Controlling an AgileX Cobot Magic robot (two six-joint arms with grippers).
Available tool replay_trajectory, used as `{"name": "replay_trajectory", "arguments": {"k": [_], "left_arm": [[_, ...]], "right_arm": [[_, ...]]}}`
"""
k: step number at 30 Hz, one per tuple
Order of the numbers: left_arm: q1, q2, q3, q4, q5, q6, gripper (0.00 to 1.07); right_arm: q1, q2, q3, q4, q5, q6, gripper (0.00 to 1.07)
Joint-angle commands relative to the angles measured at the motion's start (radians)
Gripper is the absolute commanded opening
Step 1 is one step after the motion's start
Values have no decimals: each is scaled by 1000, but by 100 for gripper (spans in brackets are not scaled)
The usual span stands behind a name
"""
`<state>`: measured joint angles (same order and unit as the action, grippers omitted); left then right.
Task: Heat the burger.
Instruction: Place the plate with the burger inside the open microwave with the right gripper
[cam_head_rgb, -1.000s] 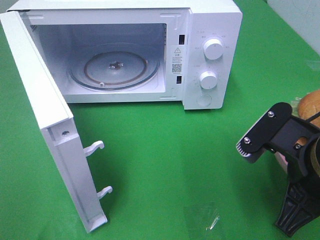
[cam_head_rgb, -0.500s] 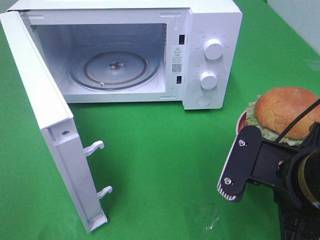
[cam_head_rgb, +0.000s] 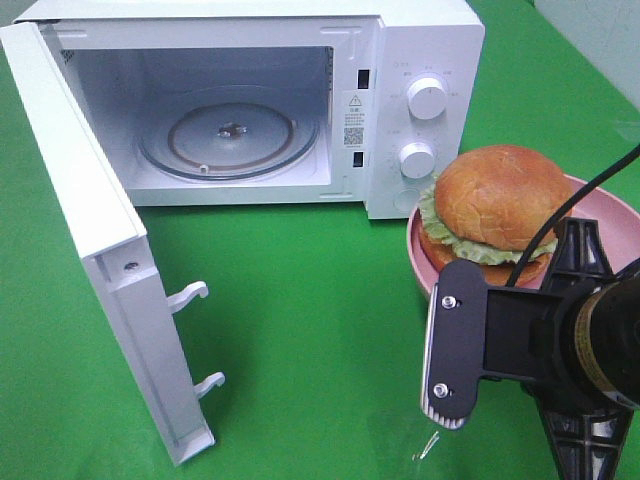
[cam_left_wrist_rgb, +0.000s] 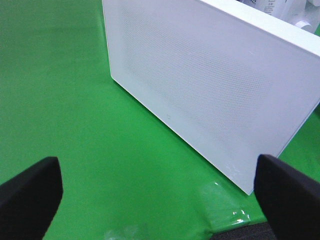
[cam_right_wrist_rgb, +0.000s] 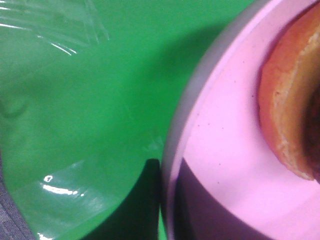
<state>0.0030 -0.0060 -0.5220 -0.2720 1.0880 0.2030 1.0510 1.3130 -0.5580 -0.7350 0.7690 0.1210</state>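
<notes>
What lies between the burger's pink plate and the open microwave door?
Only bare green tablecloth separates the round pink plate from the white door, in the exterior high view.

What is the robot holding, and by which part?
Its right gripper pinches the pink plate by its rim, burger on top; the left gripper is open, empty.
</notes>
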Motion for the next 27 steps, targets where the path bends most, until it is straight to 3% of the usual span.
{"name": "replay_trajectory", "arguments": {"k": [1,17,21,27], "left_arm": [[-4,-16,4,-1,-13,2,98],[-4,-16,4,-1,-13,2,98],[-4,-16,4,-1,-13,2,98],[-4,-16,4,-1,-13,2,98]], "right_arm": [[0,-10,2,-73,-37,-12,0],[-20,-10,1,-85,-195,-460,0],[-70,-10,1,-33,-233,-556,0],[-208,-10,1,154,-348,-906,0]]}}
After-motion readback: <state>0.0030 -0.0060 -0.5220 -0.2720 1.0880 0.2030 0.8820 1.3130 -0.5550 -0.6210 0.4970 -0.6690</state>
